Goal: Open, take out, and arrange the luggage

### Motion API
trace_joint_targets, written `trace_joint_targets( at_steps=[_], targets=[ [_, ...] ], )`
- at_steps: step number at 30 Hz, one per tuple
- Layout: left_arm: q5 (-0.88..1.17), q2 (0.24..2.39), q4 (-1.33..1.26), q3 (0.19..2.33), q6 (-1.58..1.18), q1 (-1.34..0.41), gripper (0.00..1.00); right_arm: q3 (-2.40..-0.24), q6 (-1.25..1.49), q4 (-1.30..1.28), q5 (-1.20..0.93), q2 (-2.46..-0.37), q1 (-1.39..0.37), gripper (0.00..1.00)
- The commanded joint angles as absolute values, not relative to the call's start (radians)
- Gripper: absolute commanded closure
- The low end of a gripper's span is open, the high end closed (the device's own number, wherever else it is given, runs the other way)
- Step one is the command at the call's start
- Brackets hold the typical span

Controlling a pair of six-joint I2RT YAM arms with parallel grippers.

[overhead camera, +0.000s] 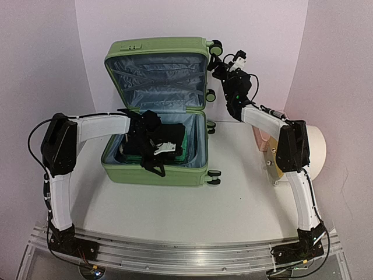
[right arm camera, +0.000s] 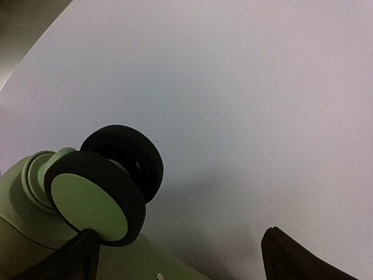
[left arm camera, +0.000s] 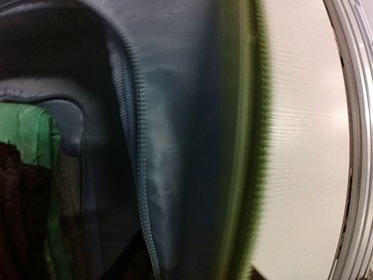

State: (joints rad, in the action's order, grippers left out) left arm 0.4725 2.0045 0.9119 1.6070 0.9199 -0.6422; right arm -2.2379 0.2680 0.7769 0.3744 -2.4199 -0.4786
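Observation:
The luggage (overhead camera: 156,81), a light-green hard-shell suitcase, lies open on the table with its lid standing upright and its grey-blue lining with crossed straps showing. Its base (overhead camera: 175,175) holds black clothing (overhead camera: 140,137) and a green cloth (overhead camera: 182,140). My left gripper (overhead camera: 152,151) is at the base's front rim, its fingers astride the rim; its fingertips show at the bottom edge of the left wrist view, which shows lining (left arm camera: 175,146), the green rim (left arm camera: 247,146) and the green cloth (left arm camera: 29,134). My right gripper (overhead camera: 220,63) is open beside the lid's upper right wheel (right arm camera: 105,186), its left fingertip (right arm camera: 81,256) just under that wheel.
A cream cylinder drum (overhead camera: 317,146) and a pink basket (overhead camera: 259,137) stand at the right behind my right arm. The white back wall (overhead camera: 262,35) is close behind the lid. A metal rail (overhead camera: 186,254) runs along the near edge.

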Motion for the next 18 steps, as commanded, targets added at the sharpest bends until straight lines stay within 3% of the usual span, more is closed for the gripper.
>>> trace_joint_targets(
  at_steps=[1,5,11,18],
  targets=[
    [0.478,2.062,0.890,1.909,1.026,-0.574,0.43,-2.261,0.304,0.654,0.376,-2.344,-0.492,0.02],
    [0.547,2.100,1.030,2.189,1.044,-0.555,0.17,-2.260,0.316,0.631,0.375,-2.339,-0.492,0.02],
    [0.352,2.072,0.600,2.263,0.850,-0.485,0.17,-2.248,0.351,0.625,0.332,-2.333,-0.492,0.02],
    [0.325,2.123,0.550,2.292,0.910,-0.438,0.09,-2.210,0.362,0.626,0.317,-2.310,-0.492,0.02]
  ],
)
